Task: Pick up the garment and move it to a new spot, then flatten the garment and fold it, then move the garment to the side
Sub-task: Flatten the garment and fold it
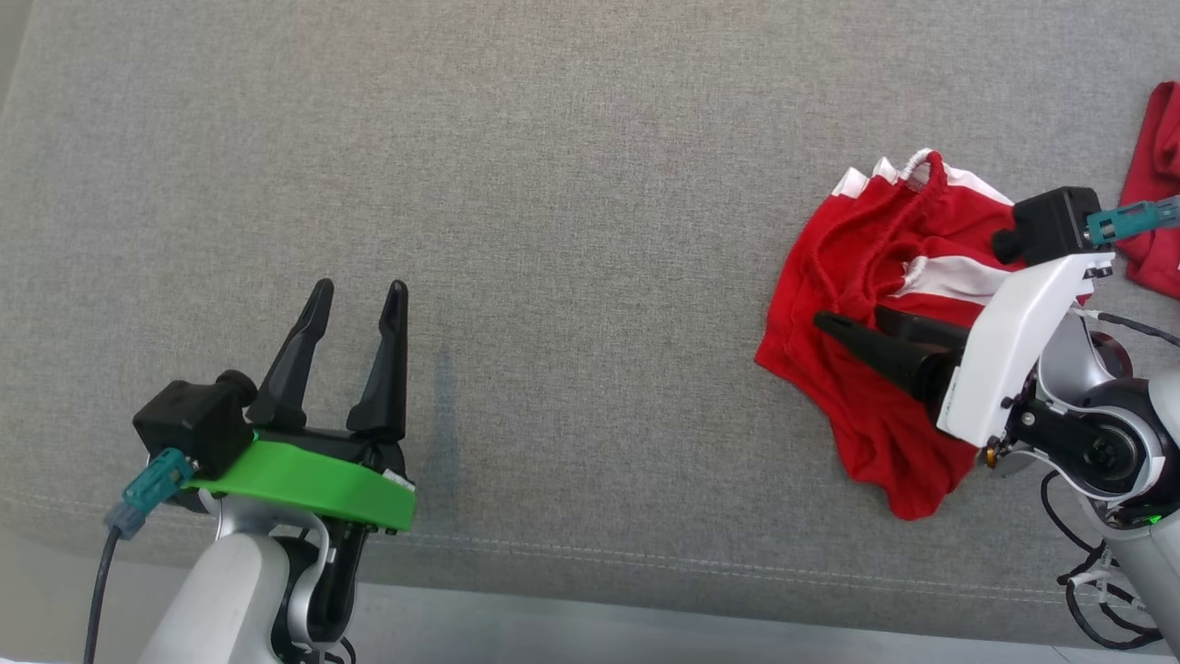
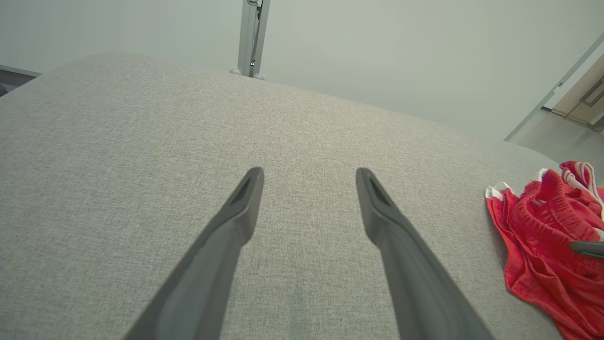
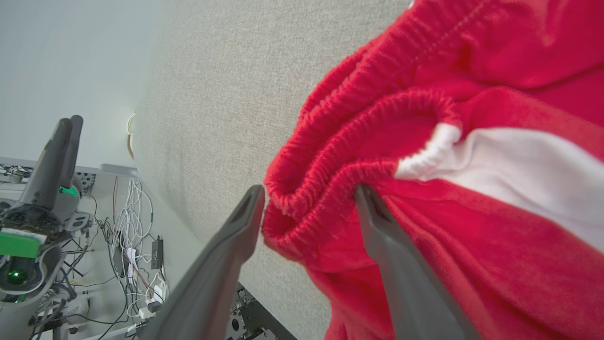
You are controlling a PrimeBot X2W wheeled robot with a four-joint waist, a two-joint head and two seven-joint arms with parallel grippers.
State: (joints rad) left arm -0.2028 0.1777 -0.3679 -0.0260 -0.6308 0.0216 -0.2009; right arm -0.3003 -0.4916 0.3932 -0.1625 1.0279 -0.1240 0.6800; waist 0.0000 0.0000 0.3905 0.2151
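Note:
The garment is a pair of red shorts with white side panels, lying crumpled on the grey cushion at the right. My right gripper lies over it, pointing left. In the right wrist view its fingers stand wide apart with a fold of the elastic waistband between them, so the right gripper is open. My left gripper is open and empty over bare cushion at the lower left, far from the shorts. The left wrist view shows the garment off to the right of the left gripper.
The grey fabric cushion spans the whole work area, with its front seam and edge near me. Another red cloth lies at the far right edge. Cables and equipment sit on the floor beside the cushion.

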